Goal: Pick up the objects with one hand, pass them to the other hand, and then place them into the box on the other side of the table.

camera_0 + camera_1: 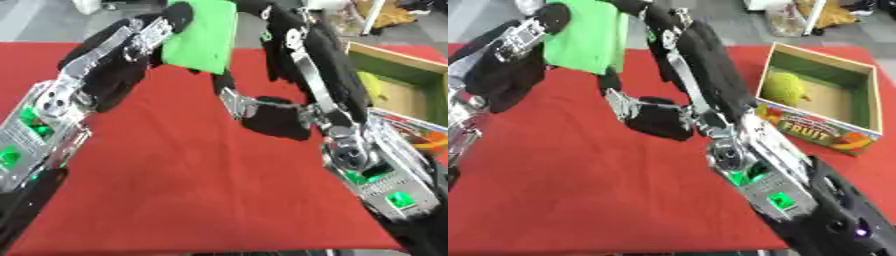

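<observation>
Here the left hand (pixel 156 31) is raised above the far part of the red table (pixel 201 190), its fingers curled round the upper left edge of a green cloth-like object (pixel 203 36), which hangs flat from that grip. The right hand (pixel 284 35) meets the same green object from the other side; its fingers lie along the object's right edge, near the top, but whether they are closed on it or only touching it cannot be told. Its thumb (pixel 623 107) juts out lower down, toward the left arm, its tip against the green object's lower right corner.

Measured from the green object, the cardboard box (pixel 824 131) stands well apart to the right, on the table's right side, open at the top, with the word FRUIT printed on its near wall. Inside the box lies a yellow-green rounded thing (pixel 785 86), close to the wall nearest the green object.
</observation>
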